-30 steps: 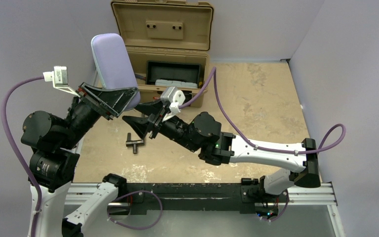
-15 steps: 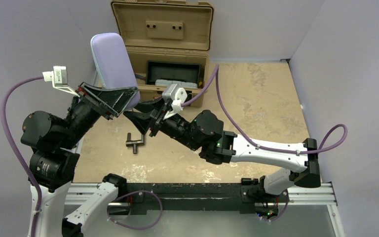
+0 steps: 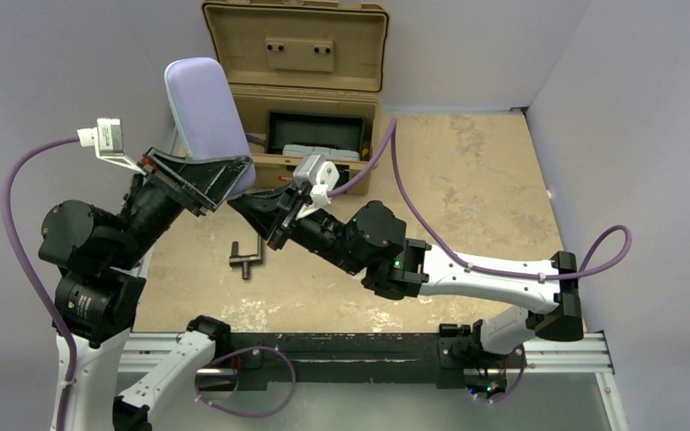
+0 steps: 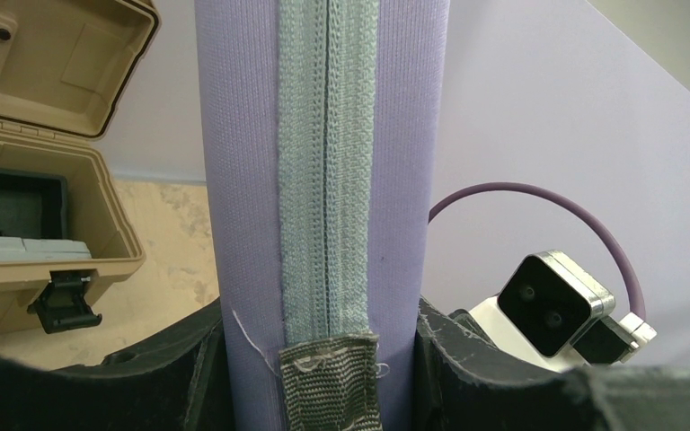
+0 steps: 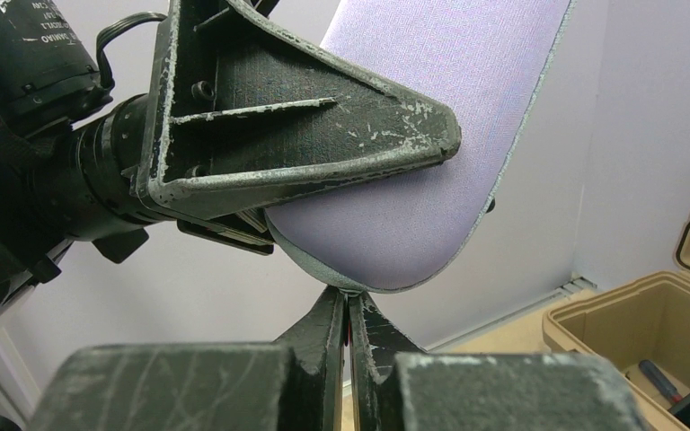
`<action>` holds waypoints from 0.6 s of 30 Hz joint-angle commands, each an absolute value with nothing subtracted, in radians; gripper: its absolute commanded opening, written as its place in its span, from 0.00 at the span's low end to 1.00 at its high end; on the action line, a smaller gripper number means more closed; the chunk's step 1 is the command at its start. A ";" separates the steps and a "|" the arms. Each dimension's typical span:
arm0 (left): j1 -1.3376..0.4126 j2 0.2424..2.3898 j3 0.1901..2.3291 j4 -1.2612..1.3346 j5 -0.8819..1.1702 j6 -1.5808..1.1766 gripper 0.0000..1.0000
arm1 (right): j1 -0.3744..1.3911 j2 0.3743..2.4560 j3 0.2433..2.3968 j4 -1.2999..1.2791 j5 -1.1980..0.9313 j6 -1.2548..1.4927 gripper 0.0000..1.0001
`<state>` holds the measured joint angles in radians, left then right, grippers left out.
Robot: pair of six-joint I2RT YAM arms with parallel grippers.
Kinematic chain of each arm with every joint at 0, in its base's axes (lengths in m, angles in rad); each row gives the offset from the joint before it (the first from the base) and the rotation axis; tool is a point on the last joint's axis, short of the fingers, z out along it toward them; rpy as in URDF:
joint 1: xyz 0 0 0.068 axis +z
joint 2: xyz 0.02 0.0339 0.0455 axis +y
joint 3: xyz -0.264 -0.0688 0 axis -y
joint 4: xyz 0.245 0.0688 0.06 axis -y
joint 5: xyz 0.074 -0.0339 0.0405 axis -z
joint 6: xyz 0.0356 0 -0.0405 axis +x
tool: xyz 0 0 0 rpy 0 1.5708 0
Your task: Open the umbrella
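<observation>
Your left pincer (image 3: pixel 225 178), left of centre in the top view, clamps the lower end of an upright lavender-grey zipped case (image 3: pixel 199 103). Your right pincer (image 5: pixel 349 310) is pressed together, its tips touching the case's bottom seam. The umbrella shows in no view. An open tan toolbox (image 3: pixel 295 54) sits at upper centre on the desk (image 3: pixel 467 180).

A robotics lab's test cell: plain grey walls (image 3: pixel 647 135) box in a scuffed tan table (image 3: pixel 476 180), and two robot arms (image 3: pixel 485 274) with purple cables (image 3: pixel 431 229) are bolted to a metal rail (image 3: pixel 359 348) at its near edge.
</observation>
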<state>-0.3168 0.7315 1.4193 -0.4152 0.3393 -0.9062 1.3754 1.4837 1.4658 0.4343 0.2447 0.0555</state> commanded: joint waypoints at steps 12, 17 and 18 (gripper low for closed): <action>-0.318 0.719 1.475 -0.441 0.390 -0.901 0.00 | 1.375 1.406 1.398 0.467 0.284 0.038 0.00; -0.319 0.726 1.491 -0.467 0.416 -0.906 0.00 | 1.375 1.382 1.357 0.475 0.316 0.037 0.00; -0.319 0.728 1.496 -0.474 0.419 -0.905 0.00 | 1.375 1.375 1.350 0.475 0.321 0.037 0.00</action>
